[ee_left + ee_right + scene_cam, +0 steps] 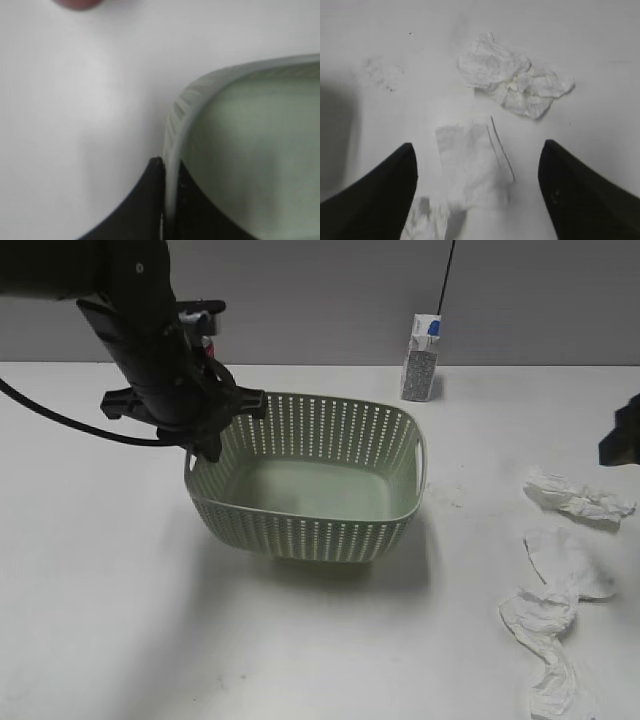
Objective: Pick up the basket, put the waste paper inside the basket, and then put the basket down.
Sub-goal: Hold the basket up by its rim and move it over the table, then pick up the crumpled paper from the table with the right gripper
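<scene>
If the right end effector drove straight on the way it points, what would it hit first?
Probably the flat paper piece lying between its open fingers, with the table right under it; the crumpled piece sits farther ahead. Depth is hard to judge.

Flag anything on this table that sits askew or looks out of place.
The basket sits tilted, its left rim pinched and raised by the left gripper. Crumpled waste paper lies scattered on the table to its right, under the open right gripper.
</scene>
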You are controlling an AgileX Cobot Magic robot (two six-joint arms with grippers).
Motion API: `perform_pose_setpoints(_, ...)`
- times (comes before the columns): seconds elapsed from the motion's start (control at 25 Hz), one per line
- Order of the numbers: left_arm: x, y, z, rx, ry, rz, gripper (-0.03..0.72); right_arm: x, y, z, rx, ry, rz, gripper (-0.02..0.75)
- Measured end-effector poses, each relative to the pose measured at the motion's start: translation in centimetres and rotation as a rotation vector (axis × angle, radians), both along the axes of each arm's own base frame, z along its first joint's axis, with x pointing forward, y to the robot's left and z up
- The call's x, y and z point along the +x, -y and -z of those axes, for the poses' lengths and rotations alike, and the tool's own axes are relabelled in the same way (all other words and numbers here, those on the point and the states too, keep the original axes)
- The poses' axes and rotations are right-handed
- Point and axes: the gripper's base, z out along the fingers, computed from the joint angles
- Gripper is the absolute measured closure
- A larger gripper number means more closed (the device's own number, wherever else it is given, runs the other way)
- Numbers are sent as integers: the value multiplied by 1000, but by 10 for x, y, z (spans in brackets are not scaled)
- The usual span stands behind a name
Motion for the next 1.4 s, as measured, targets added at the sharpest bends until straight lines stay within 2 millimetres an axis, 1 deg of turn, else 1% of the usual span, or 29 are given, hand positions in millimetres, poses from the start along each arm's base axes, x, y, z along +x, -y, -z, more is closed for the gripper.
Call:
perform_pose_setpoints(0.08, 0, -1, -9, 4, 22, 8, 688, 25, -1, 15, -5, -29, 5, 166)
perform_pose_setpoints(0.12, 0, -2, -11, 6, 25, 10, 688, 40, -1, 27, -12, -50, 5, 165)
perform_pose_setpoints(0.24, -1, -2, -11, 14, 17, 13, 688, 68, -2, 59, -37, -112, -5, 166)
perform_pose_setpoints(0.32, -1, -3, -11, 16, 16, 13, 688, 80, -2, 79, -50, -153, -12, 166)
perform_pose_setpoints(0.4, -1, -3, -11, 16, 15, 13, 688, 89, -2, 98, -62, -167, -16, 166)
perform_pose_setpoints(0.52, -2, -3, -11, 19, 10, 14, 688, 96, -1, 118, -70, -165, -14, 166)
perform_pose_setpoints(0.68, -2, -3, -11, 21, 4, 14, 688, 100, -1, 130, -72, -147, -10, 181)
perform_pose_setpoints(0.8, -2, -3, -11, 21, 4, 14, 688, 102, -1, 135, -76, -143, -11, 241)
perform_pose_setpoints(0.88, -2, -3, -11, 21, 4, 14, 688, 103, -1, 135, -77, -133, -11, 335)
perform_pose_setpoints(0.96, -2, -3, -11, 21, 4, 14, 688, 104, -1, 136, -78, -130, -12, 475)
perform_pose_setpoints(1.0, -2, -3, -11, 21, 4, 13, 688, 104, -1, 136, -78, -130, -12, 565)
perform_pose_setpoints(1.04, -2, -3, -11, 21, 4, 13, 688, 104, -1, 136, -78, -130, -12, 636)
perform_pose_setpoints(1.08, -2, -3, -11, 21, 4, 13, 688, 104, -1, 136, -78, -131, -12, 670)
perform_pose_setpoints(1.12, -2, -3, -11, 21, 4, 14, 688, 103, -1, 136, -77, -134, -11, 692)
perform_pose_setpoints(1.2, -2, -3, -11, 21, 4, 14, 688, 101, -1, 131, -76, -143, -12, 707)
perform_pose_setpoints(1.28, -2, -3, -11, 21, 4, 14, 688, 99, -1, 119, -74, -139, -15, 713)
perform_pose_setpoints(1.32, -2, -3, -11, 21, 4, 14, 688, 98, -2, 110, -75, -118, -21, 715)
perform_pose_setpoints(1.4, -2, -3, -11, 21, 4, 14, 688, 95, -8, 78, -88, -36, -65, 715)
